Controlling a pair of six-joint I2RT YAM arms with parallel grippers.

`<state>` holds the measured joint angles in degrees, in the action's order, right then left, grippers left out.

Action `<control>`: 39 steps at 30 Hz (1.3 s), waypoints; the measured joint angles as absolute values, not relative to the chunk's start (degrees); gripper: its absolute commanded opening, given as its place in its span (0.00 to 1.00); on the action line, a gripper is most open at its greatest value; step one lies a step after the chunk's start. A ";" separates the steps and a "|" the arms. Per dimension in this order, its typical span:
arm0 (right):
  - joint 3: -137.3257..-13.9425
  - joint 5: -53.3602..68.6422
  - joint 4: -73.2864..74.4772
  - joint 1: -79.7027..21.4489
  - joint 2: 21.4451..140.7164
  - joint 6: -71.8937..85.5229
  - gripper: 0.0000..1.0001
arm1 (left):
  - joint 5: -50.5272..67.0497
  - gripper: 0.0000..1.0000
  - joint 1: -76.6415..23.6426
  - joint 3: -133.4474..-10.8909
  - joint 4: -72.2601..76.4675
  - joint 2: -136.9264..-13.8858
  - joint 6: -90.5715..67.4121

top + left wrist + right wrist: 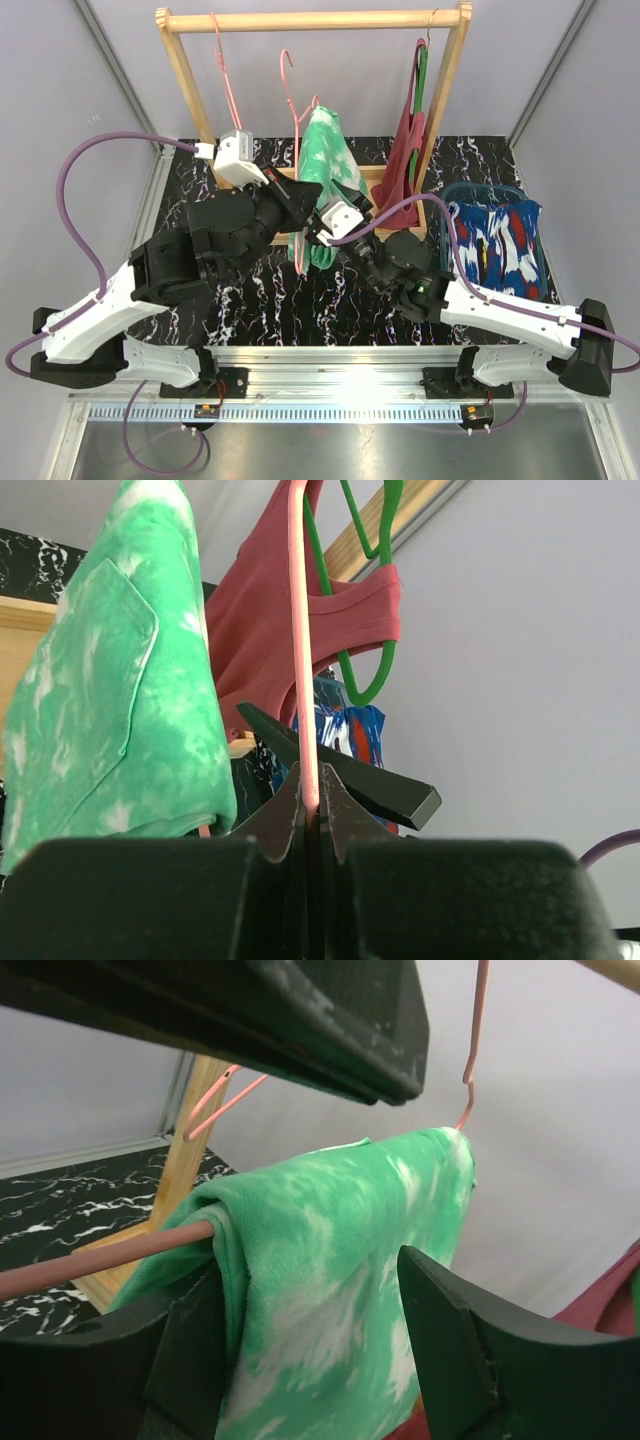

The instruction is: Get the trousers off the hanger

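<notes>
The hanger (298, 630) is pinched steady by the left gripper (312, 805) so that the green trousers (330, 1230), straddled by the spread right gripper (320, 1340), can be drawn off.

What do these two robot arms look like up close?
Both arms are white shells with chunky black joints: the left arm, the right arm. A purple cable runs along each. The left pincer and right pincer have black wedge-shaped fingers.

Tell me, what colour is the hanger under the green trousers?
The hanger is pink; the right wrist view shows it best.
</notes>
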<state>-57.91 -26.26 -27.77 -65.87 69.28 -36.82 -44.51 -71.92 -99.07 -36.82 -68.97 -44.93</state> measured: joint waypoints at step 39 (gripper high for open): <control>-63.75 -31.40 -36.75 -62.63 79.20 -48.77 0.00 | -37.21 0.00 -60.93 -82.32 -34.57 -57.87 -49.12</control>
<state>-63.75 -31.40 -36.75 -62.63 79.20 -48.77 -37.21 -60.93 -82.32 -34.57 -57.87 -49.12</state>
